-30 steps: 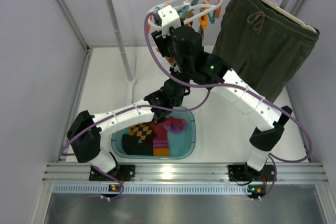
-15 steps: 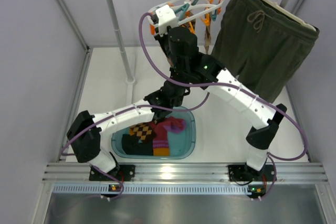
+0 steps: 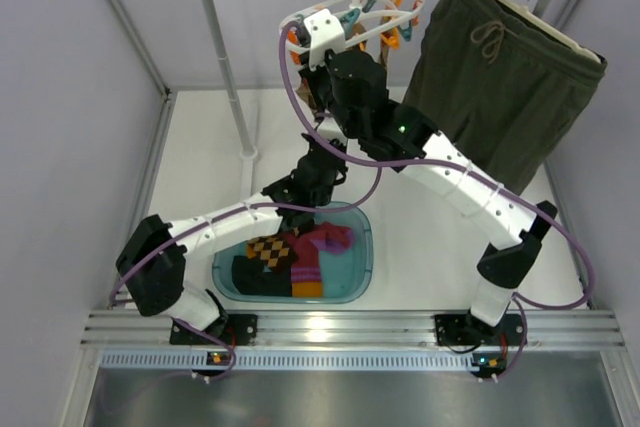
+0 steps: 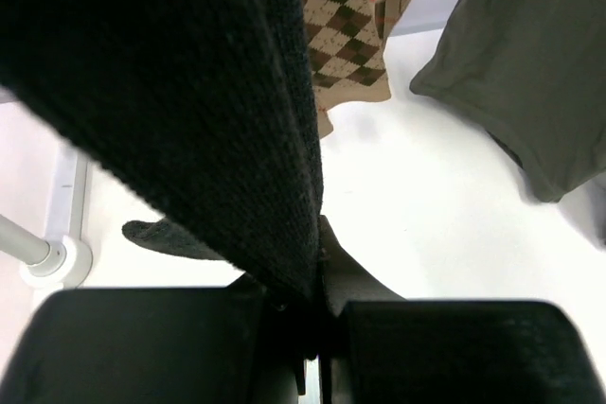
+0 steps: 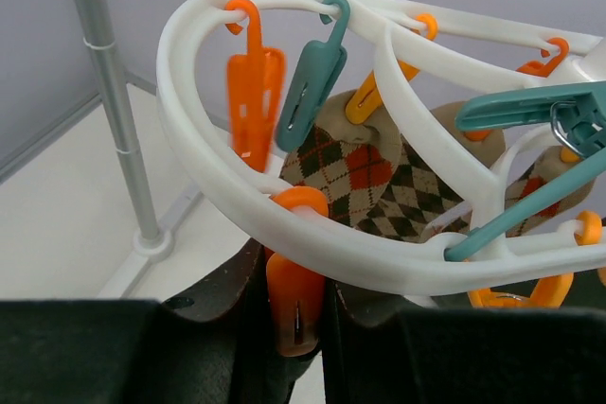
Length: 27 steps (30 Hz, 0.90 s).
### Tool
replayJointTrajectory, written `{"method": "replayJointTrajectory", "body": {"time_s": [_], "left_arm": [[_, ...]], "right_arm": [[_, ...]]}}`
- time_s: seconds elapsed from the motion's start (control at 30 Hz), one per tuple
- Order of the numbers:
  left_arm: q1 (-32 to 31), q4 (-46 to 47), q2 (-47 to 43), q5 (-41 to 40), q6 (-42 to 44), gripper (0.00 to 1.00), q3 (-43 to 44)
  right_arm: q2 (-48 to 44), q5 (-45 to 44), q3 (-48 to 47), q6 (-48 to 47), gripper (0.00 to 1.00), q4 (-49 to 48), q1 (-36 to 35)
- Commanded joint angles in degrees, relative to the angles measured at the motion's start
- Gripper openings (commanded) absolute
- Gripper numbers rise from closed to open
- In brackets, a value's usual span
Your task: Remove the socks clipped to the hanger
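Observation:
The white hanger hangs by its hook from the rail, with orange and teal pegs. My right gripper is shut on an orange peg that hangs from the near ring; in the top view it sits at the hanger's left side. My left gripper is shut on the lower part of a black sock, which hangs down in front of it; in the top view it is below the right wrist. Argyle socks are clipped behind, and also show in the left wrist view.
A teal basin on the table holds black, argyle and purple-orange socks. Olive-green shorts hang at the right of the rail. The rail's left post stands on a foot. Grey walls close both sides.
The right gripper has shifted slightly at the hanger's left edge. The left arm has swung its elbow leftward and lowered its gripper a little under the hanger.

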<state>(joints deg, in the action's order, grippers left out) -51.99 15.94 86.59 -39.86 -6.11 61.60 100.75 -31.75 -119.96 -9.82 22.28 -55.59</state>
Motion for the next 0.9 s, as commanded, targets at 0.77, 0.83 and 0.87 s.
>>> {"method": "replayJointTrajectory", "body": {"time_s": [0.77, 0.83, 0.87], "left_arm": [[-0.75, 1.19, 1.21, 4.44, 3.73, 0.00, 7.04], [-1.71, 1.11, 1.92, 3.65, 5.57, 0.00, 8.79], [-2.06, 1.11, 2.44, 3.12, 7.15, 0.00, 9.41]], "right_arm": [[-1.62, -3.49, -6.42, 3.15, 0.63, 4.17, -0.48], [-1.35, -6.12, -6.86, 2.88, 0.63, 4.61, -1.71], [-1.52, -6.83, -6.86, 2.71, 0.63, 4.70, -2.23]]}}
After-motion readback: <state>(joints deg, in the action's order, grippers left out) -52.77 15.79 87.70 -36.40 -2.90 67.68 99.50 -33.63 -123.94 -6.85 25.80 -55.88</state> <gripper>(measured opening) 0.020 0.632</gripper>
